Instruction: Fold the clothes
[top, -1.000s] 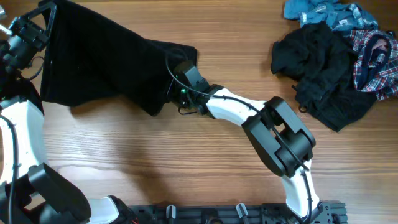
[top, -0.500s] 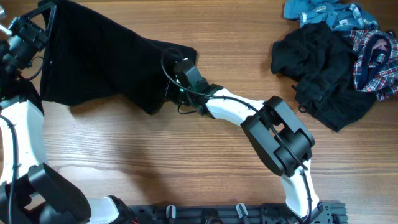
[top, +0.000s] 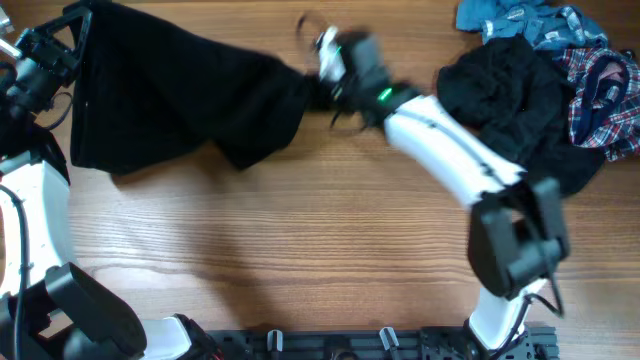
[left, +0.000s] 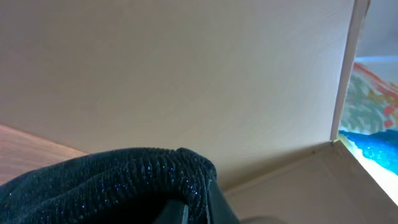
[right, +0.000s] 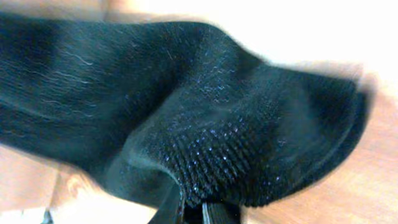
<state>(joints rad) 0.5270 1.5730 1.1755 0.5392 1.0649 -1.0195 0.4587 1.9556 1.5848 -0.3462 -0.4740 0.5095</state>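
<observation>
A large black textured garment hangs from both grippers above the left half of the table. My left gripper holds its far left corner, shut on the knit edge. My right gripper is shut on the garment's right end and holds it stretched toward the middle of the table; the arm is blurred with motion. No buttons show on the garment. At the far right lies a heap of other clothes: a black one, a teal-blue one and a red-blue plaid one.
The right arm's white link reaches across the table in front of the heap. The left arm's white link stands along the left edge. A pale wall fills the left wrist view.
The right gripper has shut on the garment's right end and swung up and to the right, pulling the cloth out. The left gripper has stayed where it was.
</observation>
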